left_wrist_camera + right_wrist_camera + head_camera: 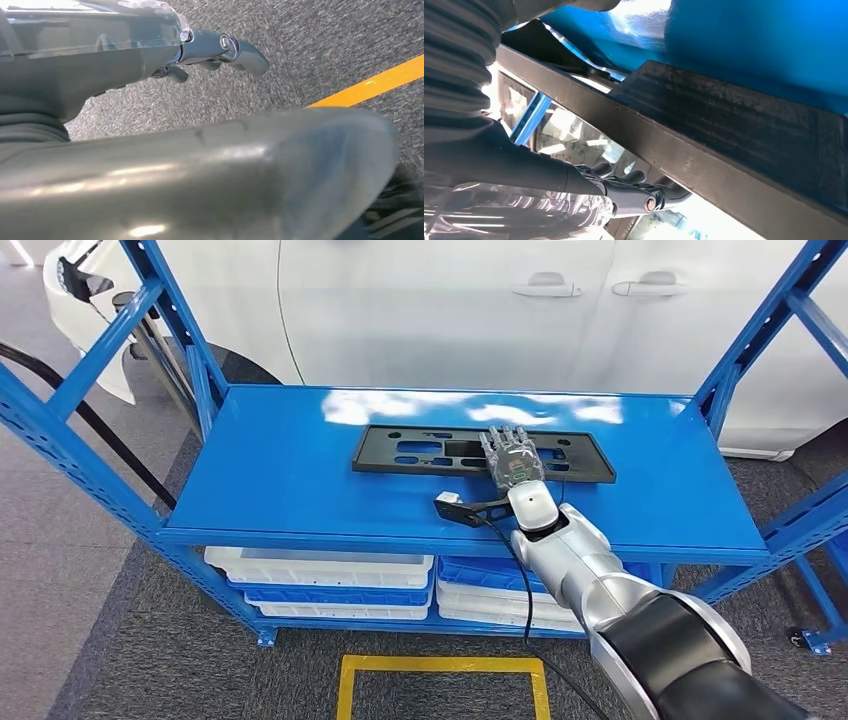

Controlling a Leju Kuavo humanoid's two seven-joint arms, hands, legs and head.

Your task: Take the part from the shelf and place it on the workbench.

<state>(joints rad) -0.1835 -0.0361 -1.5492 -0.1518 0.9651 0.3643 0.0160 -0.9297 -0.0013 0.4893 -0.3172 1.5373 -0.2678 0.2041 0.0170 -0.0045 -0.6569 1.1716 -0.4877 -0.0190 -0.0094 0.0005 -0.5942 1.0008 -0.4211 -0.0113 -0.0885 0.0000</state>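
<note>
The part (420, 452) is a long flat black plastic frame with cut-outs, lying flat on the blue shelf top (280, 480) towards the back. My right hand (512, 455) reaches in from the front and rests on the part's right half, fingers stretched out flat across it. In the right wrist view the part's dark edge (744, 130) runs close past the hand (624, 195), with the dark fingers on one side of it. My left hand (220, 47) hangs over the grey carpet, fingers loosely apart and holding nothing.
Blue uprights (165, 310) frame the shelf at both ends. White and blue bins (320, 570) are stacked on the lower level. A white car (450, 310) stands right behind the shelf. A yellow floor marking (440, 665) lies in front of it.
</note>
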